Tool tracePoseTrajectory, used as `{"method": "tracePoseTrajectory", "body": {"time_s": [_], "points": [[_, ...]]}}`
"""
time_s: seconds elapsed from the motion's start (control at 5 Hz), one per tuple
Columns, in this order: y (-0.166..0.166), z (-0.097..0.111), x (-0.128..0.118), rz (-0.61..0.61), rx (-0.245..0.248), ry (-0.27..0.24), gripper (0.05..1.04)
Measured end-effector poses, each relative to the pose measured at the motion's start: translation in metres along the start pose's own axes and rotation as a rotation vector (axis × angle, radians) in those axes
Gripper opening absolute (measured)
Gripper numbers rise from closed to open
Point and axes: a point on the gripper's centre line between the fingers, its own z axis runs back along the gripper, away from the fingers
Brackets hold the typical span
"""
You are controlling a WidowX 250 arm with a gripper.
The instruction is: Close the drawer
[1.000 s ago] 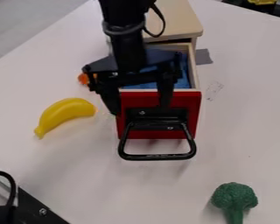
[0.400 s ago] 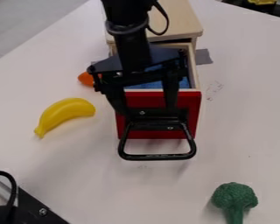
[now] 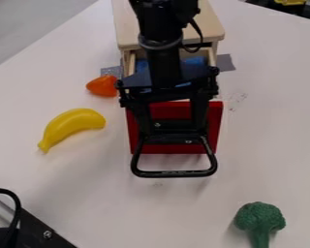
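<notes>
Camera view: we saw the drawer (image 3: 212, 58) standing out from its wooden cabinet (image 3: 207, 24), with the red front (image 3: 172, 111) and black handle (image 3: 174, 173) facing outward, so closing it called for a push back inward. We had the gripper (image 3: 174, 130) at that front, its fingers apart, probably to spread the push, though we could not tell whether they touched; the banana (image 3: 72, 127) lay beside, out of the drawer's path.

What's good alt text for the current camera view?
Black gripper, fingers apart, hangs over the open red-fronted drawer of a wooden cabinet. Toy banana and orange toy lie at image left, toy broccoli at bottom right.
</notes>
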Motion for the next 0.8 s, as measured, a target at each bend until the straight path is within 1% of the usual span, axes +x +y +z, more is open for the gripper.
{"method": "tracePoseTrajectory", "body": {"time_s": [0.2,0.4,0.6,0.8], "points": [[-0.003,-0.009,0.005,0.009,0.018,0.002,0.993],[-0.01,-0.019,0.009,0.024,0.041,0.026,0.994],[-0.021,-0.015,0.022,0.043,0.032,0.015,0.994],[-0.03,-0.008,0.04,0.087,0.001,0.003,0.995]]}}
